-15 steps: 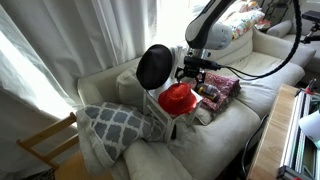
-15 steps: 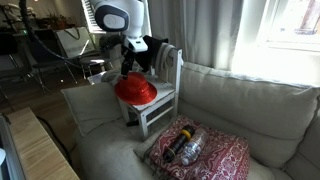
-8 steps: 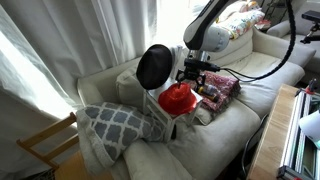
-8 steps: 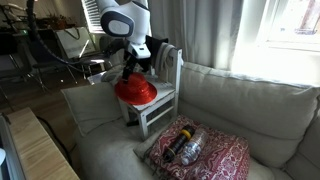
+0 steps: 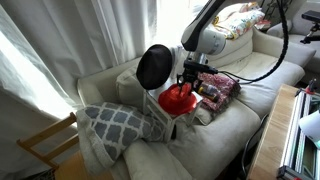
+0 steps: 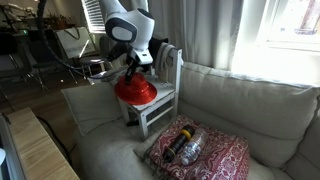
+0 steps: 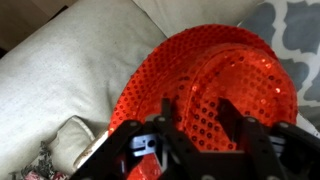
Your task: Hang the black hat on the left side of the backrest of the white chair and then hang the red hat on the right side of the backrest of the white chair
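The red hat (image 5: 177, 98) lies on the seat of the white chair (image 6: 158, 110), which stands on the sofa. It also shows in an exterior view (image 6: 135, 92) and fills the wrist view (image 7: 215, 65) as red sequins. The black hat (image 5: 153, 67) hangs on one side of the chair's backrest and also shows in an exterior view (image 6: 158, 55). My gripper (image 5: 190, 78) is open right above the red hat, also seen in an exterior view (image 6: 133, 68). In the wrist view its fingers (image 7: 195, 108) sit on either side of part of the crown.
A grey patterned pillow (image 5: 115, 122) leans beside the chair. A red patterned cloth bundle (image 6: 200, 150) with a bottle lies on the sofa cushion. A wooden chair (image 5: 45, 145) stands off the sofa's end. The sofa backrest (image 6: 250, 95) rises behind.
My gripper has come down a little closer to the red hat. Both hats and the chair have not moved.
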